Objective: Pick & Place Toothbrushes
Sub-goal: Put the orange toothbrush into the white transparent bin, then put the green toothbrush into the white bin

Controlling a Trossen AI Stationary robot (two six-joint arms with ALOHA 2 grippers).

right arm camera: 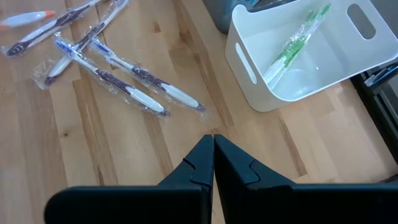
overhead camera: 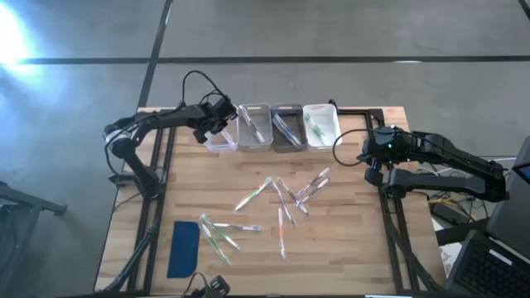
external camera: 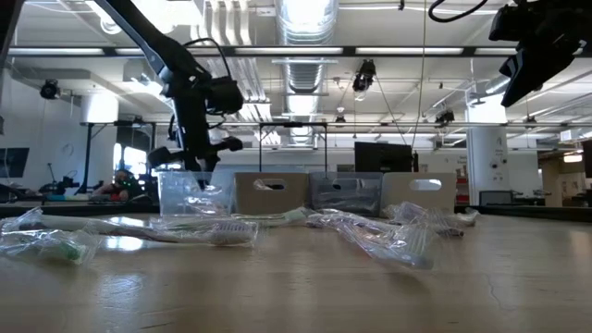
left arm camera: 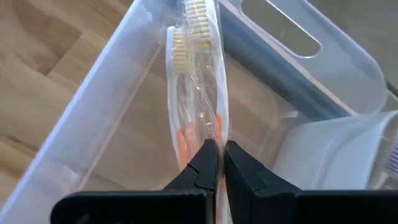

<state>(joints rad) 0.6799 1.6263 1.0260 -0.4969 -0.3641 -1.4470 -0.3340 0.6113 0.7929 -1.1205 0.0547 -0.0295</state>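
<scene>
A wrapped orange toothbrush (left arm camera: 198, 112) is clamped by the left end effector (left arm camera: 217, 163) over the clear bin (overhead camera: 219, 139) at the desk's (overhead camera: 348, 248) far edge. The right end effector (right arm camera: 213, 152) is held shut near the white bin (right arm camera: 298, 62). Loose toothbrushes (overhead camera: 281, 203) are scattered mid-desk, open wood around them.

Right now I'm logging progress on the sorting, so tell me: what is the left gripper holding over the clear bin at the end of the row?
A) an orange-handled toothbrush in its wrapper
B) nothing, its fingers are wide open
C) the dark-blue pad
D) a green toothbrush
A: in the left wrist view the left gripper is shut on a wrapped orange-handled toothbrush hanging inside the clear bin.
</scene>
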